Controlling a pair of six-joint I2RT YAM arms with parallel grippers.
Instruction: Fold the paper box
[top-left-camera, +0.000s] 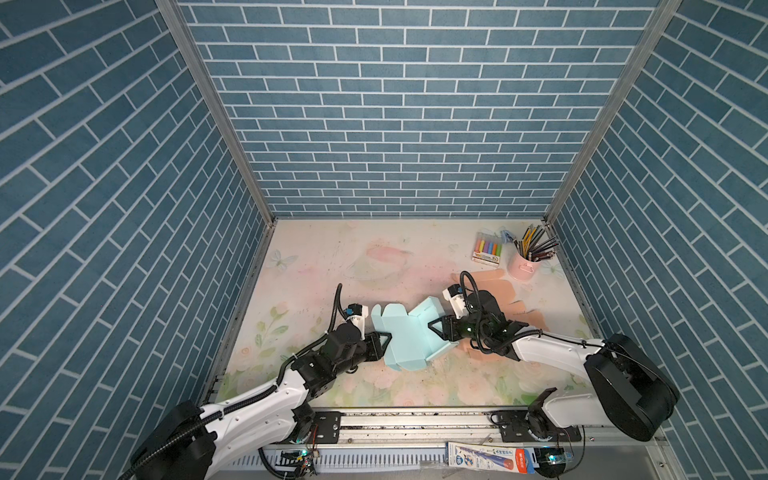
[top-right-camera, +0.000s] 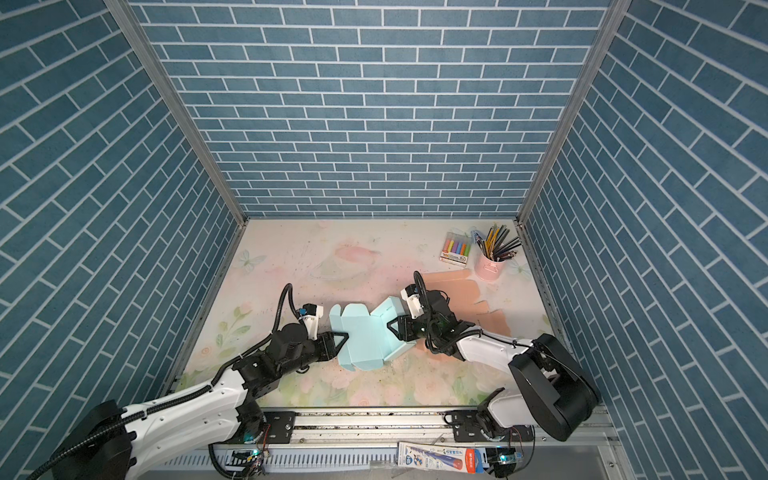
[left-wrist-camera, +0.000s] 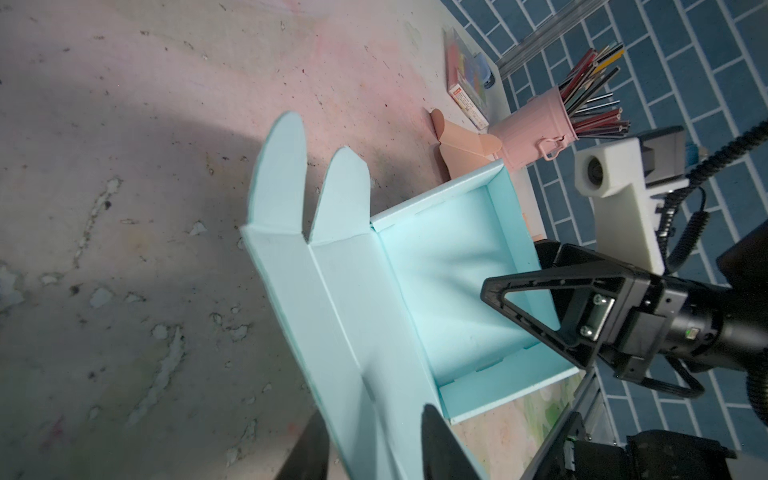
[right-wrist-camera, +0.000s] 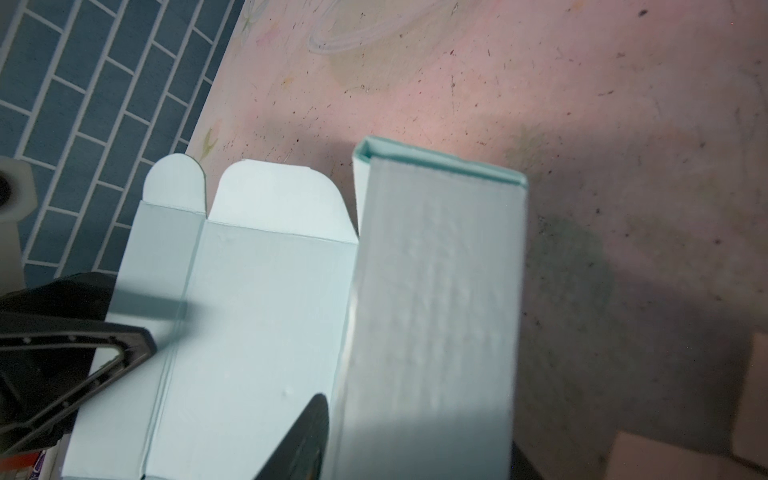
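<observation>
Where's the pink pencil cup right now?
In both top views the pink pencil cup stands at the far right corner of the table, just right of the marker pack and beyond the peach cardboard sheet.

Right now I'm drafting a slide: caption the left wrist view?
Half-folded blue box: right fingers astride its wall, left fingers astride the lid; pencil cup behind.

Top views high, look down on table (top-left-camera: 374, 257); wrist views v. close (both share box (left-wrist-camera: 436, 291)).
</observation>
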